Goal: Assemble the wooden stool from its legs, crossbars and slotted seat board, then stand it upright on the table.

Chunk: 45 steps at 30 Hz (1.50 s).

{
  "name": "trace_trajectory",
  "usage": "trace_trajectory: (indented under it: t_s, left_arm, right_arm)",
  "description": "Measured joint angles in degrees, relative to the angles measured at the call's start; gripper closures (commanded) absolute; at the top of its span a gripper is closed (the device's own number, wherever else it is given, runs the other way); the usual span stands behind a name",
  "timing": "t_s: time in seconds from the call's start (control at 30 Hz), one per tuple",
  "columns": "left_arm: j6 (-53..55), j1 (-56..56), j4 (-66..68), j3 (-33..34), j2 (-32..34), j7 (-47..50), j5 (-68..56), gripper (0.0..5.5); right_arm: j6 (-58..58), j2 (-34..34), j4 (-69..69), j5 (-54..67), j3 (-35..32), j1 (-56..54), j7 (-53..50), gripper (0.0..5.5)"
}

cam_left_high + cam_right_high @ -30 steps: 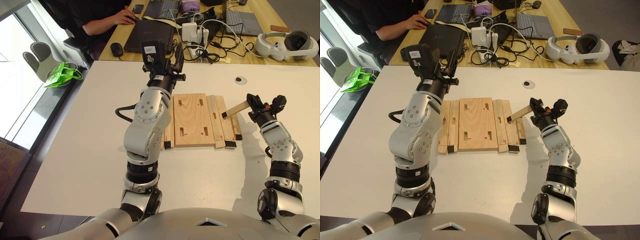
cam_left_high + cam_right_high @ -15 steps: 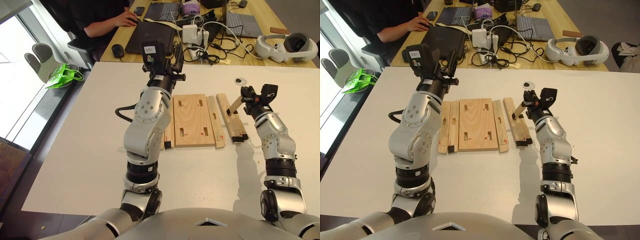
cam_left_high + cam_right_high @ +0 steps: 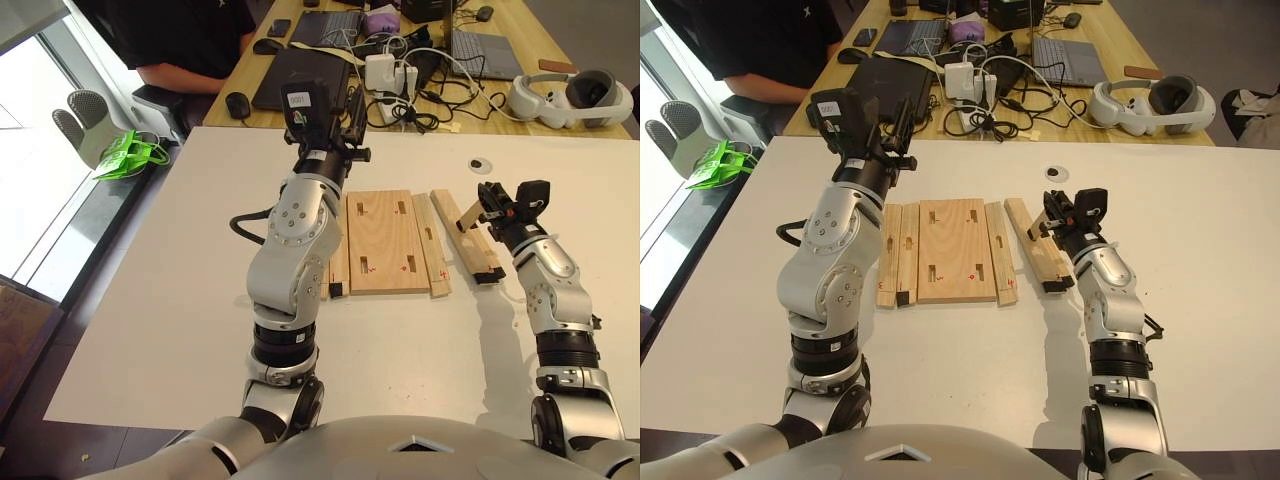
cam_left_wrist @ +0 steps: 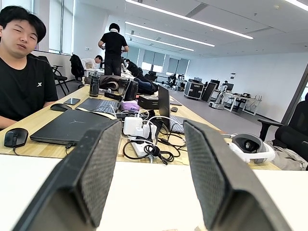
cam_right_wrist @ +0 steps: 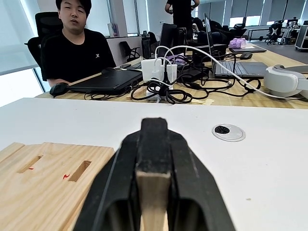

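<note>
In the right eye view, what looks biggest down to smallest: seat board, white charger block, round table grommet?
1. seat board
2. white charger block, though it sits farther off
3. round table grommet

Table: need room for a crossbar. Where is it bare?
Bare: the table left of the left arm, the near strip before the seat board, and right of the right gripper. Crowded beside the board, where it holds a bar over the legs.

black laptop [image 3: 300, 75] | mouse [image 3: 234, 100] | white chargers [image 3: 385, 68], cables [image 3: 428, 102] | headset [image 3: 575, 95] | round grommet [image 3: 482, 162] | green bag [image 3: 125, 152], perhaps
</note>
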Motion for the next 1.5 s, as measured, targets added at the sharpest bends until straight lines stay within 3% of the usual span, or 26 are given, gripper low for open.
trace_trajectory:
  t_s: [0.2, 0.23, 0.37, 0.43, 0.9, 1.17, 1.5]
  left_arm:
    - [0.0, 0.0, 0.0, 0.0, 0.0, 0.0, 0.1, 3.15]
    - [-0.1, 0.0, 0.0, -0.3, 0.0, 0.0, 0.1, 3.15]
    - [-1.0, -0.3, 0.8, -1.3, -0.1, -0.3, 0.4, 3.15]
    - [-2.0, -0.5, 1.2, -1.2, -0.2, -0.2, 0.5, 3.15]
    - [-3.4, -0.2, 0.9, -1.3, -0.2, 1.6, 1.2, 3.15]
    - [-4.3, 0.9, -0.4, -1.3, 0.3, 4.1, 2.4, 3.15]
    - [-5.1, 0.8, -0.3, -2.5, 0.3, 5.1, 2.3, 3.15]
  right_arm:
    - [0.0, 0.8, -1.2, 3.0, -2.5, 0.4, 1.9, 5.12]
    - [-0.2, 1.0, -2.0, 4.0, -2.8, 1.1, 2.4, 4.73]
    - [0.4, 2.5, -2.8, 4.5, -2.6, 3.5, 4.8, 4.23]
    - [1.5, 2.3, -5.0, 5.1, -2.7, 3.2, 5.6, 3.7]
    - [10.4, -4.4, -12.4, 7.9, -5.2, -10.9, 4.9, 3.67]
    - [18.4, -11.1, -24.4, 11.2, -9.8, 0.3, 6.9, 3.67]
    - [18.5, -10.6, -23.6, 9.4, -7.7, 8.9, 8.3, 3.67]
